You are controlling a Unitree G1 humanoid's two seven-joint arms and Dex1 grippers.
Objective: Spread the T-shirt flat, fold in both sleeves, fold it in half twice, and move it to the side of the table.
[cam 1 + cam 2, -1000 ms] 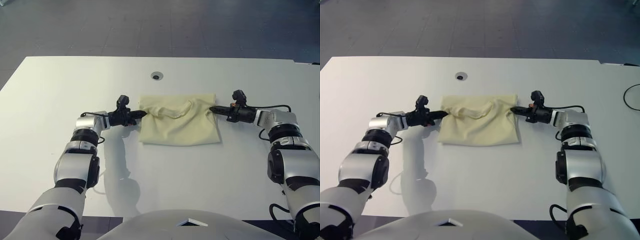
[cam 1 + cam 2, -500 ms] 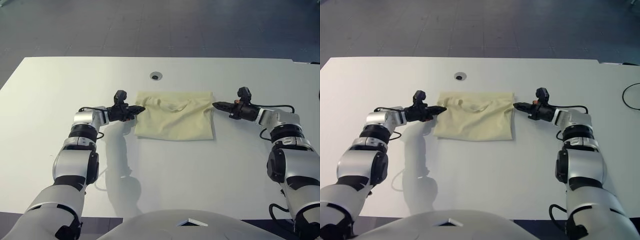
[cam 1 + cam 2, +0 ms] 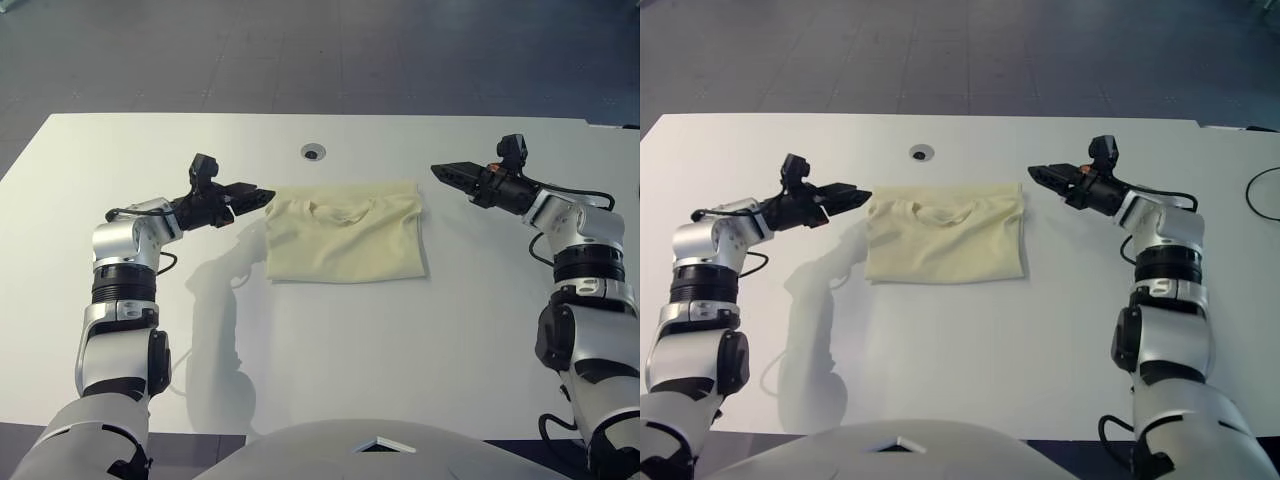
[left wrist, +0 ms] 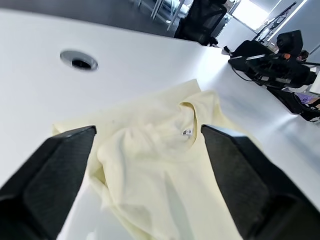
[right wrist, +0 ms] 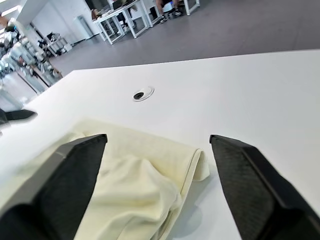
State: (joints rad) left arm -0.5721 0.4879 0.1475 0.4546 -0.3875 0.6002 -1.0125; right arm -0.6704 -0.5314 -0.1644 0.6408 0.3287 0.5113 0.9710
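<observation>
A pale yellow T-shirt (image 3: 345, 235), folded into a rough rectangle, lies in the middle of the white table (image 3: 320, 350), collar toward the far side. My left gripper (image 3: 255, 196) hovers open just off the shirt's far left corner, holding nothing. My right gripper (image 3: 445, 172) is open and empty, a short way off the far right corner. In the left wrist view the shirt (image 4: 165, 170) and its collar lie between and beyond the spread fingers (image 4: 55, 165). The right wrist view has the shirt's folded corner (image 5: 190, 162) below that gripper's wide-apart fingers (image 5: 75, 170).
A round cable hole (image 3: 314, 152) sits in the table behind the shirt. A dark cable (image 3: 1265, 195) loops at the table's right edge. Bare table surrounds the shirt on every side. Grey floor lies beyond the far edge.
Both grippers have let go of the shirt's far corners, opened, and drawn outward and up. The shirt has shifted slightly toward the far side and now lies flatter.
</observation>
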